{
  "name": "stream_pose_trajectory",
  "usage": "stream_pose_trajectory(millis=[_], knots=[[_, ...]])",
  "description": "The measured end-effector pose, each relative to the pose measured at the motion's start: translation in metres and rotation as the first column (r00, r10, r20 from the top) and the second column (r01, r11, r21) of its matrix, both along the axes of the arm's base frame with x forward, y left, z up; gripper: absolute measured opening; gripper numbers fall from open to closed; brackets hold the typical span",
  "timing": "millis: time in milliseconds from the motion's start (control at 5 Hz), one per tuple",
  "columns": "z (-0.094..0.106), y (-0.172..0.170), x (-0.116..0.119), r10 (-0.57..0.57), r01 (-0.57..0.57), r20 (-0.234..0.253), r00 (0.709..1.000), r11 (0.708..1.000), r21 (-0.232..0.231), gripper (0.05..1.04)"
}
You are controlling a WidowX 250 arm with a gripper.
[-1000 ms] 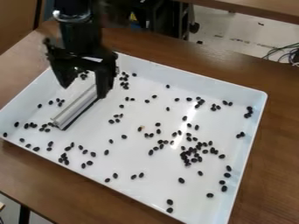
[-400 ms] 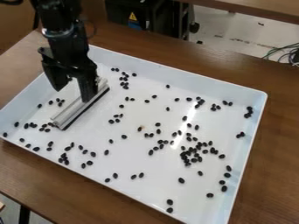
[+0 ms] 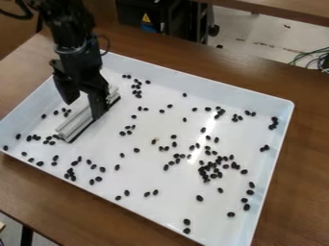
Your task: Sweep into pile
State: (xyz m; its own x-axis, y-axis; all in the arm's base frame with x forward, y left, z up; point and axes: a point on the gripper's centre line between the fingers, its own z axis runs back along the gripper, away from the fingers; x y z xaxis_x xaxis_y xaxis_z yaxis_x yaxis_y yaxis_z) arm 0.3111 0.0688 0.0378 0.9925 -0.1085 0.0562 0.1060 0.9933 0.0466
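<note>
My gripper (image 3: 83,105) is at the upper left of the white tray (image 3: 215,90), with its two fingers spread apart. One finger stands left of the grey-white bar (image 3: 76,123), and the other overlaps the bar's upper half. The bar lies diagonally on the tray floor with a dark strip along its lower right edge. Many small black beans are scattered over the tray. Their densest cluster (image 3: 208,170) lies right of the centre, and a few beans (image 3: 50,139) sit close to the bar's lower end.
The tray's raised walls surround the beans, with the left wall close to the arm. The wooden table (image 3: 302,144) extends around the tray. Dark equipment (image 3: 151,17) and cables (image 3: 311,57) are beyond its far edge.
The gripper first shifted left, then came lower and a little nearer along the bar. Its fingers remain apart. Beans and bar show no clear shift.
</note>
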Motion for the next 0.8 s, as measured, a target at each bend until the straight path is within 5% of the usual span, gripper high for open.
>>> stream_pose_trajectory(millis=[200, 600, 800], knots=[[-0.001, 0.004, 0.004, -0.030, 0.030, 0.022, 0.999, 0.999, 0.024, 0.999], [-0.030, 0.002, 0.002, -0.023, 0.023, -0.040, 0.999, 1.000, -0.005, 0.958], [-0.031, 0.004, 0.003, -0.017, 0.018, -0.038, 0.999, 1.000, 0.006, 0.660]])
